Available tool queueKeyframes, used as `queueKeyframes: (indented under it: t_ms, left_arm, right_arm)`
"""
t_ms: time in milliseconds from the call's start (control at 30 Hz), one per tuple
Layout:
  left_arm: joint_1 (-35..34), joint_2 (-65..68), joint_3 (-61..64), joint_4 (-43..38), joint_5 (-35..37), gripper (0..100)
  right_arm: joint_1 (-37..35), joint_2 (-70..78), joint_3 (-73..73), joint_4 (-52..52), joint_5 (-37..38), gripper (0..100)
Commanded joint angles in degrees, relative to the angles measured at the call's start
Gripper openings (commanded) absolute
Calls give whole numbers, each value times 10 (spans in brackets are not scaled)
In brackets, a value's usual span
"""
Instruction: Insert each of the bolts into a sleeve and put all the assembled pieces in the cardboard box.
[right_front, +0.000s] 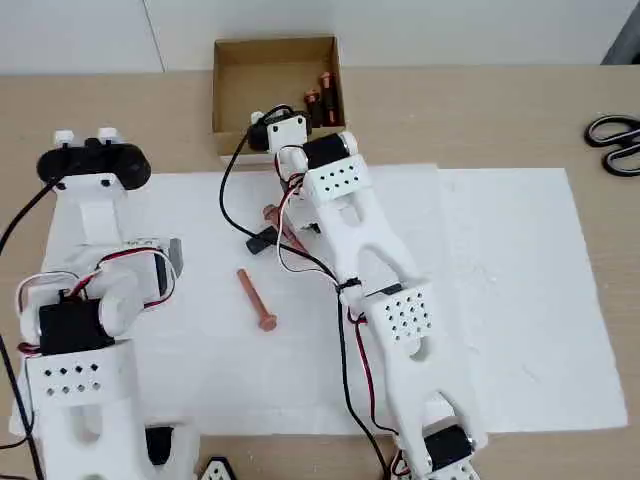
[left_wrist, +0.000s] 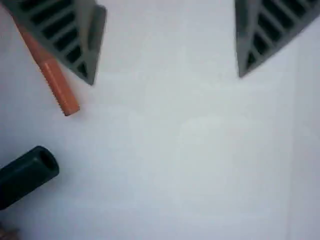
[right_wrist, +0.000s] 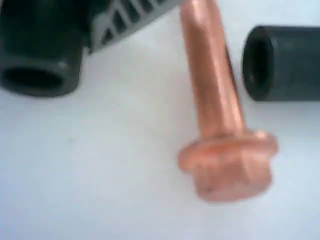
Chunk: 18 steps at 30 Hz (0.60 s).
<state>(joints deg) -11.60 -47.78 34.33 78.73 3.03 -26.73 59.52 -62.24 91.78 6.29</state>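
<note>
A copper bolt (right_wrist: 220, 150) with a flanged head lies on the white paper between two black sleeves, one (right_wrist: 285, 62) beside its shaft and the other (right_wrist: 40, 55) right against my right gripper (right_wrist: 125, 20). In the high view that bolt's head (right_front: 270, 212) and a black sleeve (right_front: 262, 240) lie beside the right arm, just below the cardboard box (right_front: 228, 95). Two assembled pieces (right_front: 322, 100) lie in the box. My left gripper (left_wrist: 167, 70) hangs open over bare paper. A loose bolt's (right_front: 255, 298) threaded end (left_wrist: 60, 95) and a sleeve (left_wrist: 27, 175) lie just off to its side.
White paper (right_front: 480, 290) covers the middle of the wooden table. Scissors (right_front: 615, 143) lie at the far right edge. Black and red cables (right_front: 345, 330) run along the right arm across the paper.
</note>
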Motion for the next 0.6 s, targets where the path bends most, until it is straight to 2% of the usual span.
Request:
queueKeyframes:
  t_ms: [0, 133, 433, 567]
  left_arm:
    - [1, -4, -3, -16, 4, 174]
    - [1, -4, -2, -16, 4, 174]
    - [25, -4, -5, -16, 5, 174]
    - [57, 6, -22, -15, 43, 174]
  right_arm:
    - [4, -5, -13, -1, 3, 110]
    - [7, -4, -30, 23, -11, 0]
    - [42, -8, -115, 72, -17, 3]
    - [58, -70, -76, 76, -43, 3]
